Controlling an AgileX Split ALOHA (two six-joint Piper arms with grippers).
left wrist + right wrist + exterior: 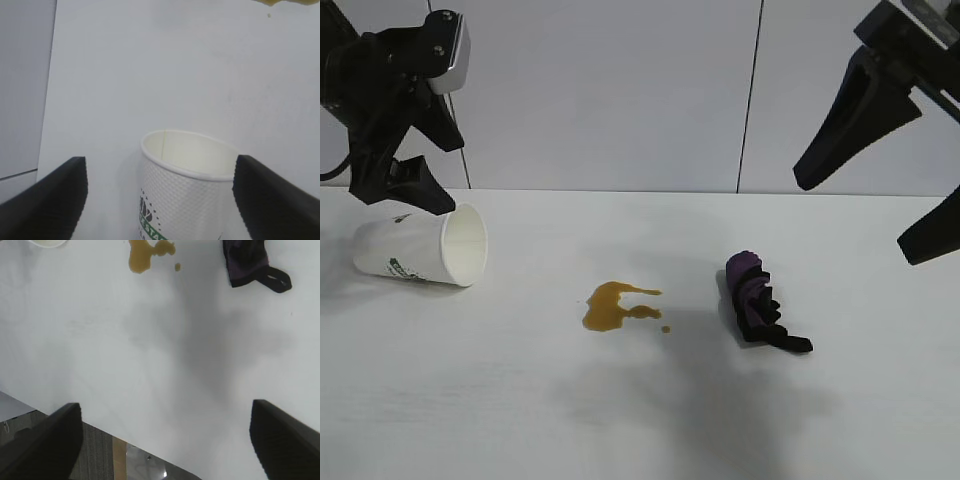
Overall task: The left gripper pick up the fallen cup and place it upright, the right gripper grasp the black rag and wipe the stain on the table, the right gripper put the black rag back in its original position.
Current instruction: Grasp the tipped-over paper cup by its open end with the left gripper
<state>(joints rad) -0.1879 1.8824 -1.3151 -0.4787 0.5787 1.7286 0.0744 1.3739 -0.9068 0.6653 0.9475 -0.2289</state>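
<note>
Exterior view: the cup [418, 247] lies on its side at the left of the white surface [640, 420], mouth turned toward the middle, its green logo low on the wall. The left gripper [405, 190] hangs just above the cup, jaws spread and grasping nothing; whether a tip touches the cup cannot be told. The stain [612, 306] sits near the middle of the surface, well apart from the cup, with a small droplet just beside it. The rag [758, 302], black and purple folds, lies to the right of the stain, apart from it, with bare surface between. The right gripper [890, 190] is high at the right, above and beyond the rag, jaws wide and empty. A pale panelled wall [620, 90] stands behind. Nothing lies between either gripper and its thing.

Left wrist view: the cup [185, 190] fills the space between the two black fingers [55, 200], which stand wide on either side without visibly touching it. Its rim and hollow are open to the camera. An edge of the stain [280, 3] shows far beyond, across bare surface [150, 75].

Right wrist view: the fingers [285, 440] are spread over bare surface [150, 340] near its edge. Farther off lie the stain [142, 254] and the rag [247, 262], a loop of it trailing out, and a sliver of the cup [47, 242].
</note>
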